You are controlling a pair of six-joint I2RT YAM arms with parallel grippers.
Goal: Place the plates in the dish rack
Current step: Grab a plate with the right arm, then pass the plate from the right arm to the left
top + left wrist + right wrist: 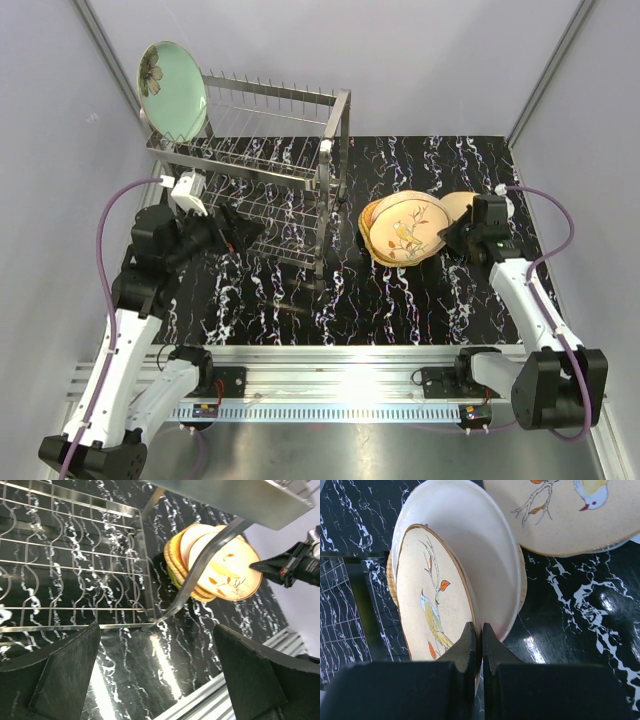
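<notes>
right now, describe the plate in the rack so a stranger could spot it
Find the silver dish rack on the table's left. At the left end of its top tier stands one mint-green plate on edge. Its dark flower and colour set it apart from the beige and orange plates stacked beside the rack.

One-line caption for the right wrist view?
Right pincer pinching the rim of a bird-painted plate, cream plate behind.

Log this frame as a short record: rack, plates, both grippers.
rack: dish rack, one green plate standing at its upper left end
unloaded: plate stack right of the rack
right gripper: shut on the rim of a bird plate
left gripper: open, empty, by the rack's lower tier
</notes>
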